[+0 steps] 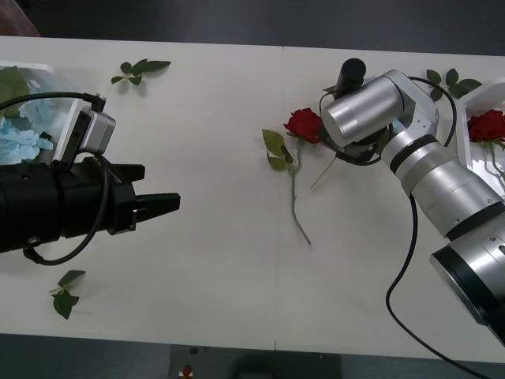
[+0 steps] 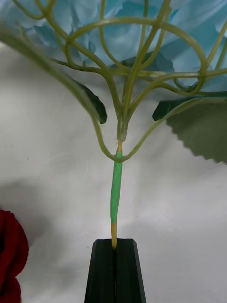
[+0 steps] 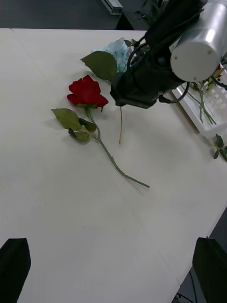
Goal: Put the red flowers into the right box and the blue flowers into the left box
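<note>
White desk (image 1: 229, 284) is seen from the front view with both arms over it. Right gripper (image 2: 115, 244) sits at roughly 1 o'clock from desk centre; black jaws are pressed fully together on the stem of a blue flower (image 2: 127, 33), just below its head. That stem runs straight out from the jaws and branches into the pale-blue head with dark green leaves. In the left wrist view the same blue head (image 3: 118, 49) is seen just behind the right arm's wrist, with its thin stem lying down onto the desk beside a red rose.

That loose red rose (image 1: 304, 124) lies on the desk near centre, at about 12–1 o'clock, bloom just beside the right gripper, stem trailing toward 6 o'clock, leaves on its 9 o'clock side. A red petal edge (image 2: 10, 255) is also visible close to the closed jaws in the right wrist view.

Right box (image 1: 473, 103) is at the 3 o'clock edge of the desk; at least one red flower (image 1: 486, 126) lies inside it. Left box (image 1: 39, 75) is at the 9–10 o'clock edge, with light-blue flowers (image 1: 20, 142) and a green leaf inside.

Left gripper (image 1: 158, 207) hovers at about 8–9 o'clock, pointing toward desk centre; jaws are wide apart in the left wrist view and nothing is held. Loose leaf sprigs lie at 11 o'clock (image 1: 140, 71), 7 o'clock (image 1: 65, 292) and 2 o'clock (image 1: 451, 81).
</note>
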Robot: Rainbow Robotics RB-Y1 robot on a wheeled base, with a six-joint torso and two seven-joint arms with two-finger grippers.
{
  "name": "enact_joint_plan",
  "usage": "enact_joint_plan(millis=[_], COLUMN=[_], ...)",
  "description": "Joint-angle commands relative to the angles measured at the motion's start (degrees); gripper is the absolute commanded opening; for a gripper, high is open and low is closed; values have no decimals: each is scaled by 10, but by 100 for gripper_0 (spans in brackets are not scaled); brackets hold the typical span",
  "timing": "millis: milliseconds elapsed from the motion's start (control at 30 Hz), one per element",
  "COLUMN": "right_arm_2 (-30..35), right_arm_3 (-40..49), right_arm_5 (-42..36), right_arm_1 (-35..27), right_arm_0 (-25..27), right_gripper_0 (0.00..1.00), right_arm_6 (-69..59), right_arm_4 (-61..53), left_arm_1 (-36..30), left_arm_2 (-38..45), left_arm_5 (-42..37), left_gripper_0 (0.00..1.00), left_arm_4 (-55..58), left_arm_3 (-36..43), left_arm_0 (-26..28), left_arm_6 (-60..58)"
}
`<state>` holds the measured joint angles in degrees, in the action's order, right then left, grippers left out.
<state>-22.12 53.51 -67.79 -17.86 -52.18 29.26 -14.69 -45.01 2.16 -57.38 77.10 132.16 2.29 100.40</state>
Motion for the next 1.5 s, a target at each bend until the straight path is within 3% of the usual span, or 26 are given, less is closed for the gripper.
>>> enact_joint_plan(millis=[33,300,600,933,1233,1500], right_arm_2=[3,38,202,271,295,285], right_arm_3=[85,222,375,381,381,382], right_arm_5=[-27,-45,-41,-42,-42,-42], right_arm_1=[-61,-151,-150,-124,-87,-65], right_arm_0=[-25,-8,67,79,79,79], right_gripper_0=[0,0,0,0,0,0], right_arm_6=[70,193,349,526,733,784], right_arm_4=[-35,-140,-390,-700,-867,-948], left_arm_1=[-10,-10,-10,-10,-10,2], left_arm_2=[7,7,7,7,7,20], left_arm_5=[7,7,7,7,7,3], left_gripper_0=[100,100,100,100,100,100], left_arm_4=[-1,-1,-1,-1,-1,46], left_arm_3=[6,6,6,6,6,-8], left_arm_0=[-16,-16,-16,-16,-16,-15], left_arm_6=[15,15,15,15,15,6])
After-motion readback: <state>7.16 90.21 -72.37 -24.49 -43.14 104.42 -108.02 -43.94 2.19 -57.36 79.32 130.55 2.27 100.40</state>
